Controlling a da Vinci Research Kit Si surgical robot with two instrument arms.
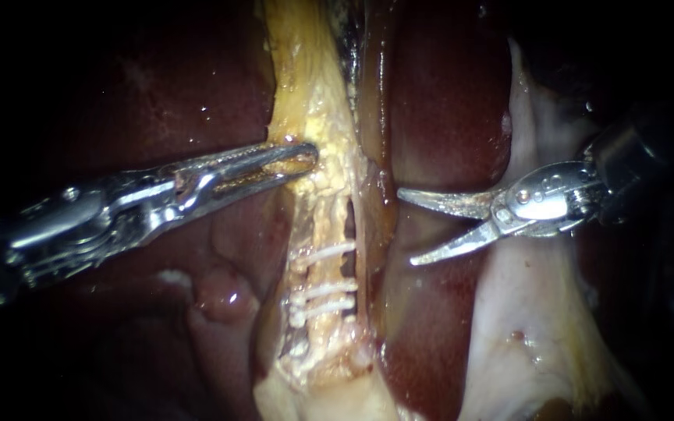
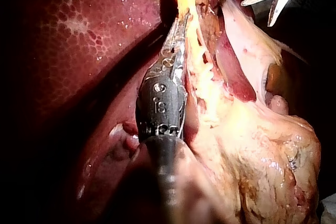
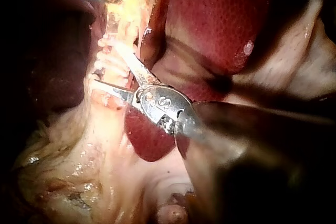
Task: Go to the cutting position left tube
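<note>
A yellow fatty strand (image 1: pixel 313 101) runs down the middle of the endoscope view. Below it lies the left tube (image 1: pixel 323 226), crossed by three white clips (image 1: pixel 325 251), (image 1: pixel 323 291), (image 1: pixel 320 309). My left instrument (image 1: pixel 302 160) comes in from the left, its jaws shut on the yellow strand just above the clips. To the right of the tubes my right instrument (image 1: pixel 409 228) holds two curved blades open over the liver (image 1: pixel 446 93), with nothing between them. In the right wrist view those blades (image 3: pixel 108 65) point at the clipped tube (image 3: pixel 113 51).
A thin slit (image 1: pixel 349 222) separates the left tube from a second strand (image 1: pixel 364 234) on its right. Pale membrane (image 1: pixel 524 312) lies under the right instrument. Dark liver (image 1: pixel 196 78) fills the left side. The left wrist view shows lumpy yellow fat (image 2: pixel 262 150) beside the shaft.
</note>
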